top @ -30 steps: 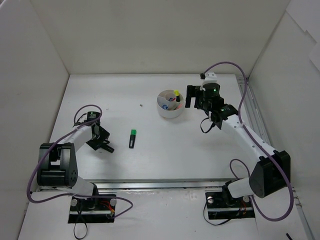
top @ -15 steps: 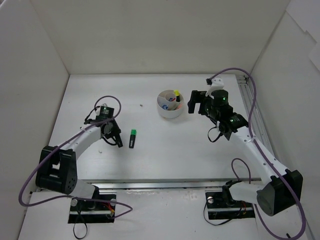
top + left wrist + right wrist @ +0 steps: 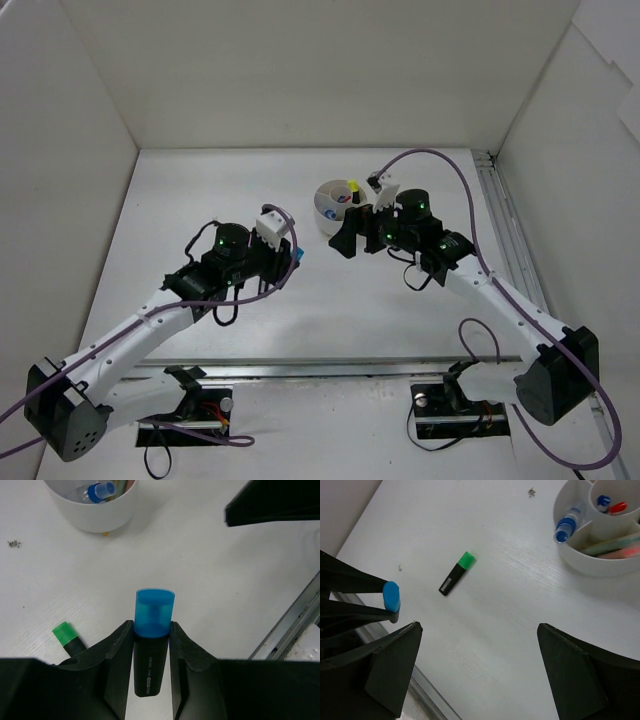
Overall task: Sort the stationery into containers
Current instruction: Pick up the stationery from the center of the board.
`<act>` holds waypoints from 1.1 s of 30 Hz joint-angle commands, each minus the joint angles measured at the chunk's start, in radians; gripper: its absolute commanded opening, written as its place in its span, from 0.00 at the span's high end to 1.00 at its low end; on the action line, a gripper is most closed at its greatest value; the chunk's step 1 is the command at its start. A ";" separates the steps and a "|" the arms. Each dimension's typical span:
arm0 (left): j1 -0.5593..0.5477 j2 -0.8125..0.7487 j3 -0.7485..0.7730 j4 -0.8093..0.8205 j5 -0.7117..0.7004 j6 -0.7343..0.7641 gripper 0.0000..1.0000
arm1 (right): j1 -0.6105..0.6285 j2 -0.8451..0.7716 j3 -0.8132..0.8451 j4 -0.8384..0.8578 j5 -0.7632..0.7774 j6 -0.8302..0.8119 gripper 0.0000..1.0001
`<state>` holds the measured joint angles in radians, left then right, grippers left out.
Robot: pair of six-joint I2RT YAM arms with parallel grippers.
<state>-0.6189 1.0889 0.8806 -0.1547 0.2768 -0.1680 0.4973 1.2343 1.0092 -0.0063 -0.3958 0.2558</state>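
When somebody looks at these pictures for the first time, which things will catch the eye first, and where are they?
The blue-capped highlighter stands out most: the left arm's jaws are shut on it above the middle of the table. Next come the green-capped highlighter, lying alone on the white surface, and the round white tub farther back, already partly filled.

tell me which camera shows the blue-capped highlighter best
Left wrist: the blue-capped highlighter sits centred and close, clamped in the left gripper. The right wrist view shows mostly its cap; the top view just a blue speck.
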 commanded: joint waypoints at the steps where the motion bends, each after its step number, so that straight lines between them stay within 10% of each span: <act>1: -0.042 -0.026 -0.005 0.069 0.035 0.139 1.00 | 0.032 0.014 0.005 0.094 -0.084 0.071 0.02; 10: -0.183 0.040 0.050 0.027 -0.105 0.168 1.00 | 0.075 0.099 -0.001 0.203 -0.179 0.203 0.05; 33: -0.232 0.072 0.077 0.064 -0.174 0.201 1.00 | 0.147 0.185 -0.031 0.177 -0.232 0.212 0.57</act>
<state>-0.8383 1.1835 0.9051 -0.1585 0.1032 -0.0071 0.6315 1.4086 0.9676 0.1043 -0.5930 0.4644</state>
